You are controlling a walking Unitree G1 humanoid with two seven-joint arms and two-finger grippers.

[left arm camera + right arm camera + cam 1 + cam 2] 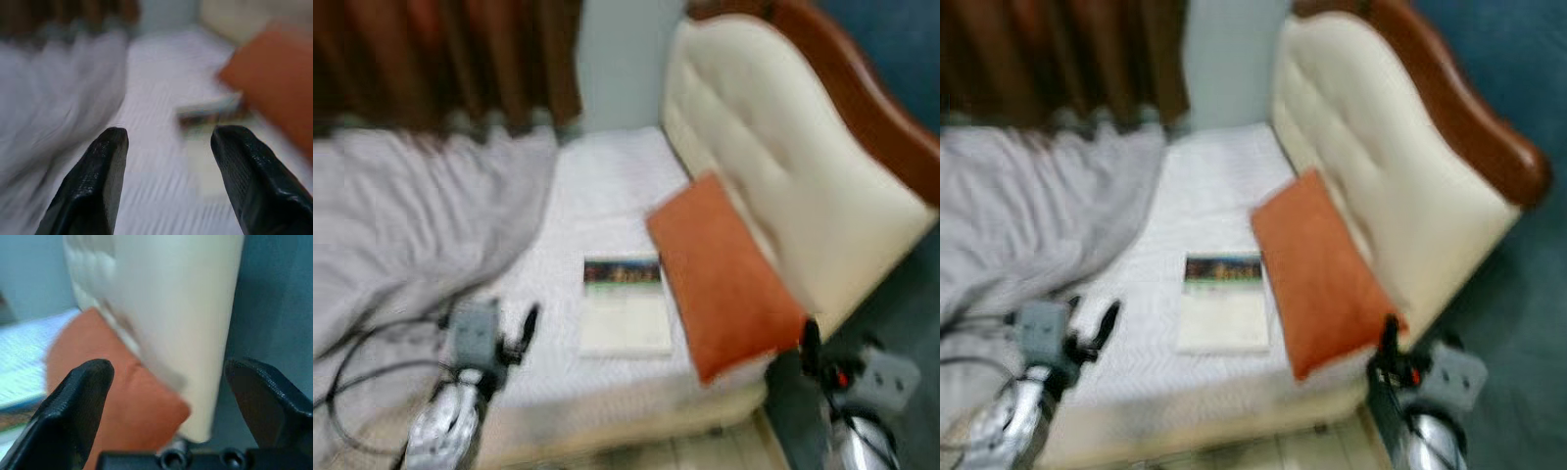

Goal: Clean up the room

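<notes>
A book [626, 304] with a dark picture band on its pale cover lies flat on the white bed [597, 186]. To its right an orange pillow [724, 274] leans against the cream padded headboard [783, 166]. A crumpled grey blanket [411, 215] covers the bed's left half. My left gripper [514, 328] hovers open over the bed's near edge, left of the book; the left wrist view looks between its fingers [98, 181] toward the book [210, 110]. My right gripper [811, 343] stands open by the bed's near right corner, facing the pillow [122, 391] and headboard [176, 308].
Brown curtains [440, 59] hang behind the bed. A wooden frame [862, 88] rims the headboard, with a dark blue wall [1518, 59] to the right. A black cable [352, 372] loops over the blanket near my left arm. Pale floor [705, 452] shows below the bed edge.
</notes>
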